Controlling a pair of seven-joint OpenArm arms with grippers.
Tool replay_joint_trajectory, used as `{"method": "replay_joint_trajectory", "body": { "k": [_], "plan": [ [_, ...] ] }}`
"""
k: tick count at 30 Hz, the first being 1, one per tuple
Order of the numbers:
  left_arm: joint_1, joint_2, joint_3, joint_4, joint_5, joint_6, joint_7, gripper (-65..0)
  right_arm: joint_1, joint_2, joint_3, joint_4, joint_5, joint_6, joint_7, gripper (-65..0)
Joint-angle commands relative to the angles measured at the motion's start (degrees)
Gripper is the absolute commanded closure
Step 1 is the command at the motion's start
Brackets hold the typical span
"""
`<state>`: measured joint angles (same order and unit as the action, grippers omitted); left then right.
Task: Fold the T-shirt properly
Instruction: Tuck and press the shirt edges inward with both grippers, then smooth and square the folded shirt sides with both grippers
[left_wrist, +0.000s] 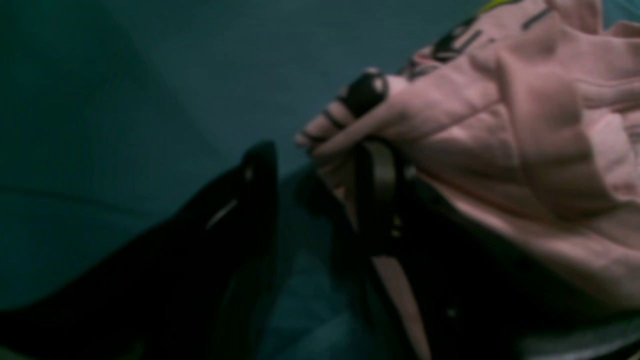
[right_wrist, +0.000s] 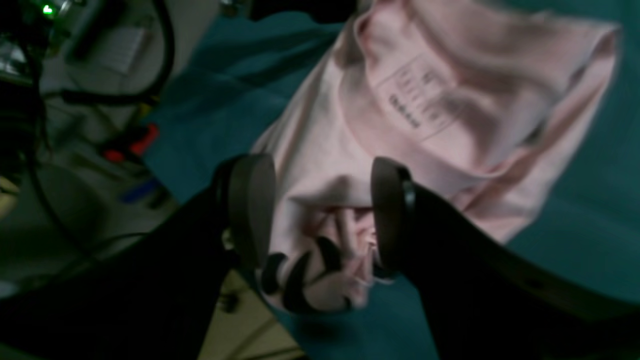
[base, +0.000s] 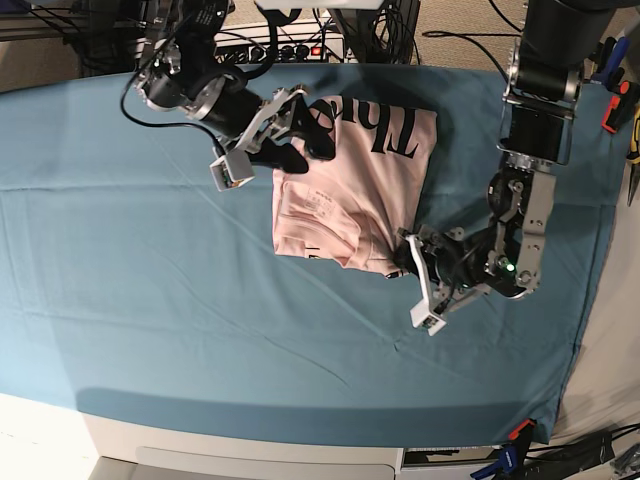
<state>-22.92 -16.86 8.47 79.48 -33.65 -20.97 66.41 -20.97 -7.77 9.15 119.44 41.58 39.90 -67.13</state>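
The T-shirt (base: 355, 185) lies partly folded toward the far edge of the teal surface (base: 150, 290), with wide bare cloth toward the near edge and both side edges. The right gripper (right_wrist: 320, 210) has its jaws spread, held above the shirt's far corner. The left gripper (left_wrist: 320, 165) has its jaws parted at the near hem, one finger (left_wrist: 377, 190) against the fabric.

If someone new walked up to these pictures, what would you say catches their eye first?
The pale pink T-shirt, partly folded with big black lettering at its far end, stands out mid-table on the teal table cloth. Both arms crowd it: the right claw hangs open over a far corner, and the left claw is at the near corner, where the blurred wrist view shows pink cloth bunched against one finger.
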Motion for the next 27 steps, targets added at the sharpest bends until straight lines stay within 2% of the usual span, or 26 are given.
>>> {"method": "replay_joint_trajectory", "body": {
  "k": [1, 5, 8, 10, 11, 13, 14, 15, 17, 20, 22, 24, 27],
  "plan": [
    [-1.9, -0.7, -0.4, 0.9, -0.4, 0.0, -0.4, -27.1, 0.2, 0.0, 0.0, 2.0, -0.5, 0.1, 2.1, -32.0],
    [-1.9, -2.4, -0.4, 0.9, -0.5, 0.0, 0.2, -27.1, 0.7, 0.0, 0.0, 3.9, -8.9, 0.1, 7.5, -32.0],
    [-1.9, -4.1, -0.4, 1.5, -1.9, 0.0, 1.8, -26.9, 3.3, 0.0, 0.0, 3.8, -10.6, -0.8, 8.2, -31.7],
    [-1.8, -5.6, -0.4, 2.5, -5.0, 0.0, 2.9, -23.1, 5.3, 0.0, 0.0, 3.8, -10.9, -1.8, 8.2, -26.2],
    [-1.8, -6.3, -0.4, 3.2, -7.2, -0.5, 3.3, -19.1, 6.3, 0.0, 0.0, 3.8, -11.4, -2.6, 8.2, -22.9],
    [-1.7, -8.0, -0.7, 5.2, -13.1, -3.6, 5.0, -8.2, 7.9, 0.0, 0.0, 3.4, -12.9, -4.0, 8.7, -18.0],
    [-1.5, -8.5, -1.4, 6.5, -16.6, -5.3, 6.2, -2.7, 8.5, -0.2, 0.0, 3.0, -13.4, -4.5, 9.0, -17.8],
    [-1.0, -9.0, -2.4, 7.8, -20.4, -6.6, 7.1, 0.0, 9.1, -0.2, 0.0, 2.5, -13.4, -4.8, 9.1, -17.7],
    [0.3, -9.4, -5.0, 10.1, -26.6, -8.8, 8.9, 0.0, 10.0, -0.2, 0.0, 1.1, -13.4, -5.4, 9.1, -14.0],
    [3.3, -9.3, -8.9, 11.6, -33.7, -10.7, 10.8, 0.0, 11.6, -0.2, 0.0, -3.0, -13.3, -8.2, 8.7, -6.7],
    [5.7, -8.9, -11.0, 11.6, -35.5, -10.7, 11.3, 0.0, 12.8, -0.2, 0.0, -6.1, -10.8, -8.7, 7.6, -3.8],
    [8.6, -8.7, -12.6, 11.6, -37.7, -10.7, 11.9, 0.0, 13.9, -0.2, -0.1, -8.3, -4.8, -8.4, 4.4, -0.1],
    [12.9, -8.7, -14.0, 11.6, -44.6, -12.7, 13.6, 0.0, 14.2, -0.3, -0.1, -9.2, 3.9, -5.4, -1.6, 0.0]
  ]
}}
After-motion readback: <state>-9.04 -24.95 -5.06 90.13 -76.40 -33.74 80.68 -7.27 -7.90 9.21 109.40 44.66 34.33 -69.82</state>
